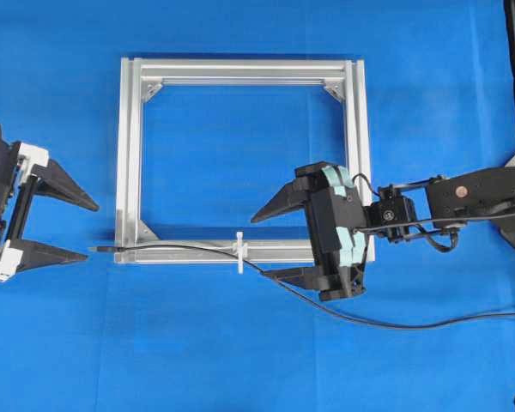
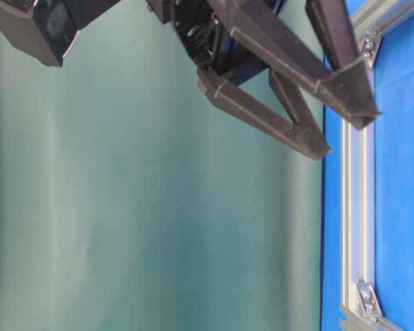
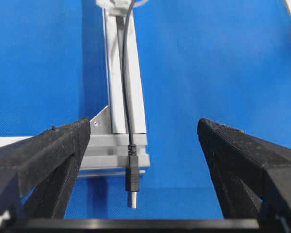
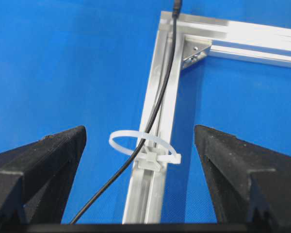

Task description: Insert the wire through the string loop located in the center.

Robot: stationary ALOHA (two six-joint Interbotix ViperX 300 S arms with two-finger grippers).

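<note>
Black and thin, the wire already runs through the white string loop fastened at the middle of the aluminium frame's near bar, then lies along that bar with its plug tip poking just past the corner. My left gripper is spread wide around that tip, holding nothing — my right gripper is just as wide, straddling the loop, also empty. The cable looks light and limp (it will sag and snake if pushed), so I'd pinch the stiff plug body and pull.
</note>
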